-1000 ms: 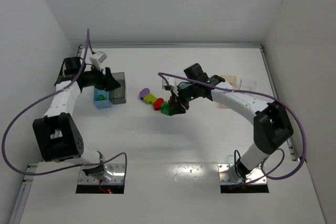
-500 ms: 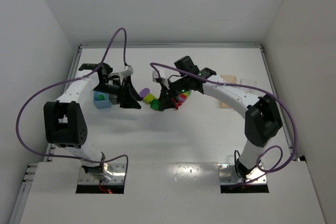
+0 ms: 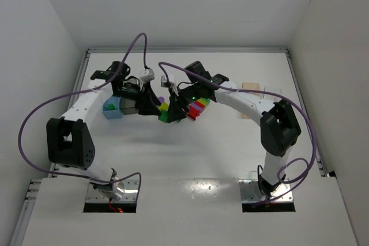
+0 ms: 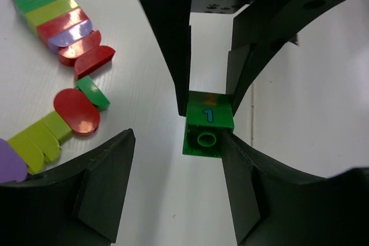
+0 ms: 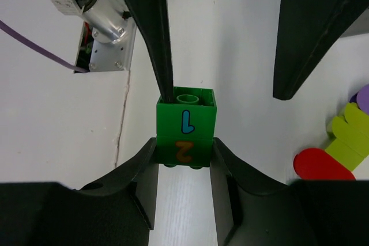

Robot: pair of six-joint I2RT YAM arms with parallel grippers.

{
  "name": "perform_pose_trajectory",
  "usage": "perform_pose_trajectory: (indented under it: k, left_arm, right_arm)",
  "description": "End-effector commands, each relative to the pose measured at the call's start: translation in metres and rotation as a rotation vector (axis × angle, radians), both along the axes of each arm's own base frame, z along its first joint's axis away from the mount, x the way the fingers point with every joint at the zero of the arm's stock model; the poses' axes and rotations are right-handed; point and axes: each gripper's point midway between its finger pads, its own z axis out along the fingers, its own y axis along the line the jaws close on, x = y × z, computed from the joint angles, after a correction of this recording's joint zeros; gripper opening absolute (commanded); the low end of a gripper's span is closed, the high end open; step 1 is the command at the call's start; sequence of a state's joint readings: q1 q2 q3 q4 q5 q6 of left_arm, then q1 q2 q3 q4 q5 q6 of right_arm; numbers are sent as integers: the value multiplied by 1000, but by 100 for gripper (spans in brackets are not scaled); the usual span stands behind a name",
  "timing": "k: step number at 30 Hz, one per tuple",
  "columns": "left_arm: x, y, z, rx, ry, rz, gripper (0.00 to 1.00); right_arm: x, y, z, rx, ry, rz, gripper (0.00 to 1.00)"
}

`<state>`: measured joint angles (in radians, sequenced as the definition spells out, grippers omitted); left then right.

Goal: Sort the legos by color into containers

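Left pincer (image 4: 176,142) around right pincer's (image 5: 184,143) brick (image 5: 185,118)

The top camera looks steeply down from high over the near edge and takes in the whole table (image 3: 202,154). The two wrist cameras sit very close and angle downward. They face each other across the green brick (image 4: 203,131), which all three views share.

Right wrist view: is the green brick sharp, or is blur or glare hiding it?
Right wrist: green brick sharp, both digits readable, no glare. Left wrist: same brick crisp, fingers dark and featureless. Top external: soft sheen on the table's near edge.
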<state>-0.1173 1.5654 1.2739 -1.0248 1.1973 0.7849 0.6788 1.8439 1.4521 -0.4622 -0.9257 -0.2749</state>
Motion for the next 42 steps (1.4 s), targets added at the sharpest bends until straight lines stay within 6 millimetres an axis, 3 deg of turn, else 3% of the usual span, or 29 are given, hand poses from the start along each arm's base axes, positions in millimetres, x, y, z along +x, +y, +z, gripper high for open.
perform_pose_trajectory:
  k: [1,16,28,42]
  left_arm:
    - [9,-12,19,0,-115,21,67]
    - [-3,-18,15,1,-117,-11,70]
    - [-37,-20,7,-3,-91,-152,73]
    - [-48,-19,3,-16,-83,-213,73]
  right_arm:
    - [3,15,33,93,-16,22,0]
    - [5,10,32,90,-15,24,0]
    - [1,6,25,72,-9,35,0]
    - [0,1,15,47,-34,47,0]
